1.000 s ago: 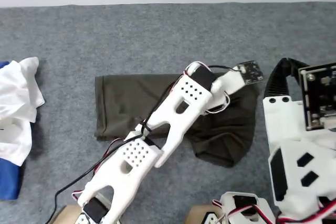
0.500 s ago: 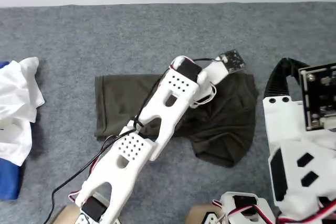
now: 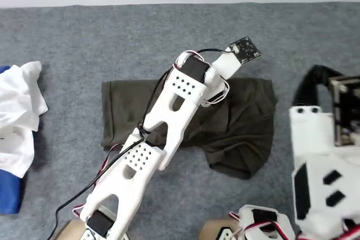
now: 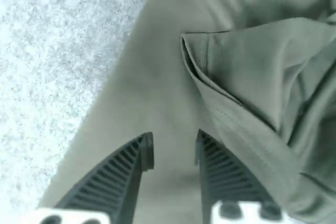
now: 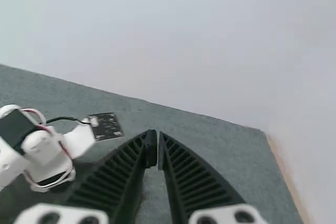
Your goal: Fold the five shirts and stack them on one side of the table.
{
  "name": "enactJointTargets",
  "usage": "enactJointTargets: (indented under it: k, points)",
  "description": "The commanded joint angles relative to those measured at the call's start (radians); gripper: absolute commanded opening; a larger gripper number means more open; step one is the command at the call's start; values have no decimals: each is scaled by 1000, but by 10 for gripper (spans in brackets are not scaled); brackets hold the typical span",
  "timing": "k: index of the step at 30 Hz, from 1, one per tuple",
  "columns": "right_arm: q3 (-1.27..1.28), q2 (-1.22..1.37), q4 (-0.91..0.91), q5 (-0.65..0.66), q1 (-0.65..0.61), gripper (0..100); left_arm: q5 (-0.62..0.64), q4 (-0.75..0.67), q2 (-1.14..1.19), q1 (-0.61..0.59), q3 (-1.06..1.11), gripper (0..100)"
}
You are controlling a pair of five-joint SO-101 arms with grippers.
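Observation:
A dark olive shirt (image 3: pixel 135 111) lies in the middle of the grey table, flat on its left half and rumpled on its right, with a bunched lobe (image 3: pixel 239 161) towards the near side. My left arm (image 3: pixel 180 99) stretches across it, wrist over the shirt's far edge. In the left wrist view my left gripper (image 4: pixel 173 148) is open just above the olive cloth (image 4: pixel 157 77), nothing between its fingers, beside a folded sleeve hem (image 4: pixel 231 66). My right arm (image 3: pixel 326 161) stands raised at the table's right edge. My right gripper (image 5: pixel 157 141) is shut and empty, pointing at the far wall.
A heap of white shirts (image 3: pixel 17 111) on blue cloth (image 3: pixel 8 192) lies at the table's left edge. Bare grey table (image 3: pixel 169 37) runs along the far side, up to a pale wall (image 5: pixel 173 30). The table's right edge (image 5: pixel 281 166) shows in the right wrist view.
My left arm swung from the shirt's right part towards its far edge, uncovering the far right corner. The right arm shifted slightly right.

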Motion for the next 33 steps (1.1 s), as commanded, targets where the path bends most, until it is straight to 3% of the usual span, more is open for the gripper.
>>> enactJointTargets:
  k: [1, 10, 15, 24, 33]
  points:
    - [9, -4, 24, -3, 108, 18, 14, 29, -133, 40, 42, 141]
    - [9, -4, 31, -3, 145, 18, 6, 29, -321, 150, 470, 142]
    - [9, -2, 31, -3, 145, 19, -31, 25, -333, 161, 599, 142]
    - [9, -2, 31, -3, 145, 19, -43, -31, -322, 103, 607, 137]
    - [11, -1, 25, -3, 145, 19, -43, -25, -321, 48, 532, 33]
